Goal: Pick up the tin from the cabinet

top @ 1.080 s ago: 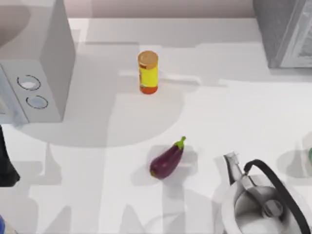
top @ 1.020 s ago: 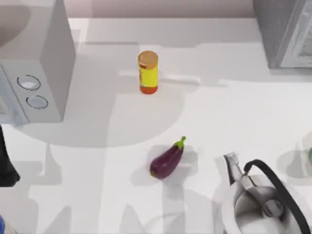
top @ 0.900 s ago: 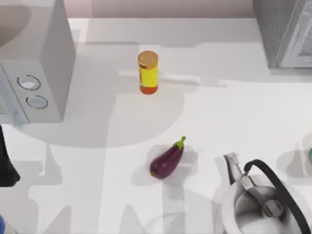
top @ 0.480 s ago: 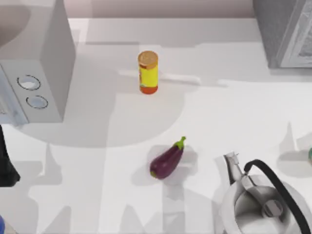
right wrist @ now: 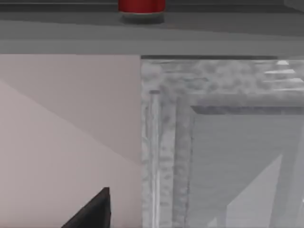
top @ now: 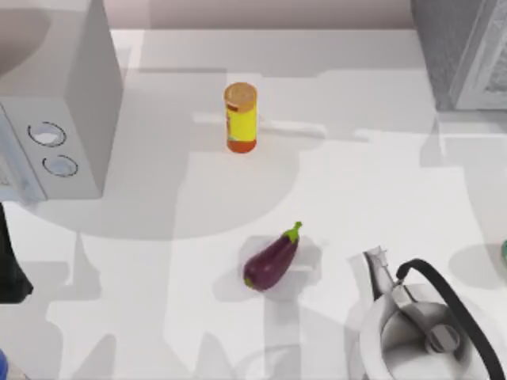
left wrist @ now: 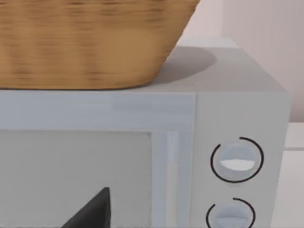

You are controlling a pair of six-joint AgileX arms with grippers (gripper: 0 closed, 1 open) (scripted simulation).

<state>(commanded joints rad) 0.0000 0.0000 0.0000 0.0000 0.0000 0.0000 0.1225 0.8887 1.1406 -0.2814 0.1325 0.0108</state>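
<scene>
Red tin (right wrist: 141, 5) on cabinet (right wrist: 213, 142) top; wicker basket (left wrist: 90, 42) on microwave (left wrist: 237, 118); fingers' state unclear

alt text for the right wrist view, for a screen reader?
A red tin stands on a grey cabinet shelf, cropped so just its base shows. Below it are the cabinet's mottled grey door frame and a pale pink wall, with a dark gripper finger in the foreground.

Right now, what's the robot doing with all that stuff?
Nothing is being held yet. The right wrist view faces the grey cabinet, with a red tin up on a shelf above it. The left arm sits at the table's left edge by the microwave. A bottle, eggplant and kettle sit untouched.
</scene>
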